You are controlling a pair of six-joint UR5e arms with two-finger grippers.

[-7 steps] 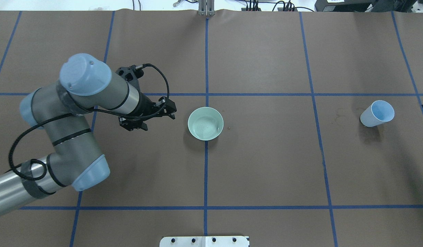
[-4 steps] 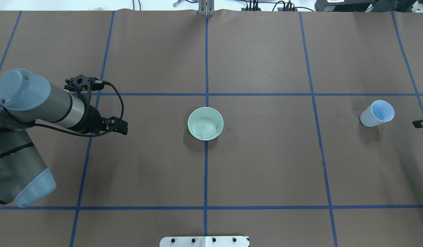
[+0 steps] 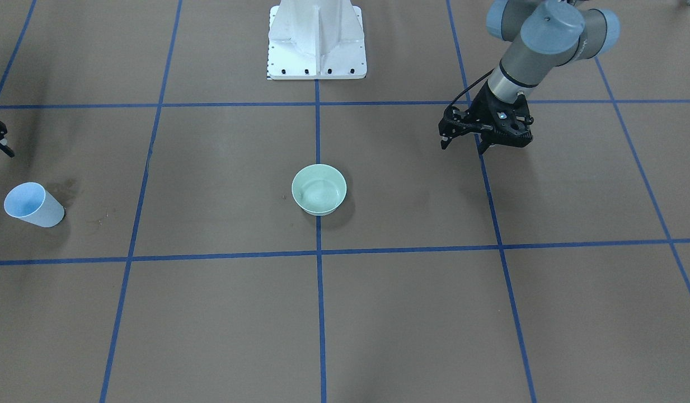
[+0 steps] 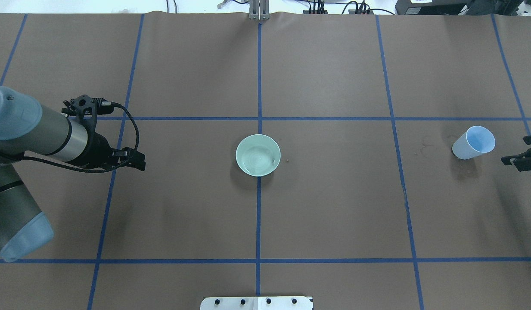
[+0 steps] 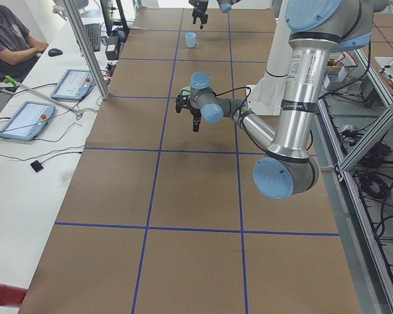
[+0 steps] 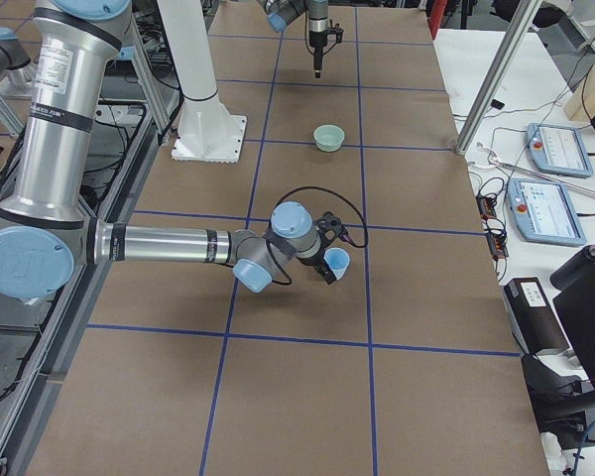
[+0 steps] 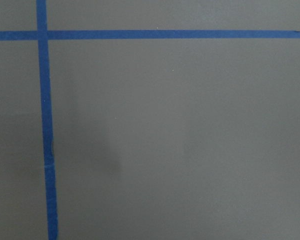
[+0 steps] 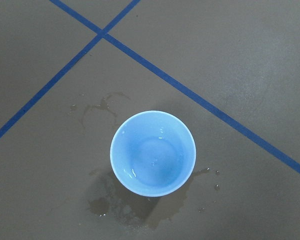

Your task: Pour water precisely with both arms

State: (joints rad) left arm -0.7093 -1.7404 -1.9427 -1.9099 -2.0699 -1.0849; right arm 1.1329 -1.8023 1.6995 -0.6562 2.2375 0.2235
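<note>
Brown all over and crossed by blue lines (image 4: 259, 215), the bench (image 4: 334, 215) has a blue cup (image 4: 462, 150) standing upright on the robot's right side. A little water (image 8: 155, 162) sits in the cup. Wet patches (image 8: 120, 207) lie right around its foot. The right claw (image 4: 514, 150) hangs just beside the cup, spread open and holding nothing. The left claw (image 3: 462, 148) is far off on the other side, also spread and empty. A green bowl (image 4: 237, 155) waits in the middle, well apart from the cup. I think the cup could slide on the wet spot, or tip if the claw bumps it. A hard squeeze could bend it and splash water out.
</note>
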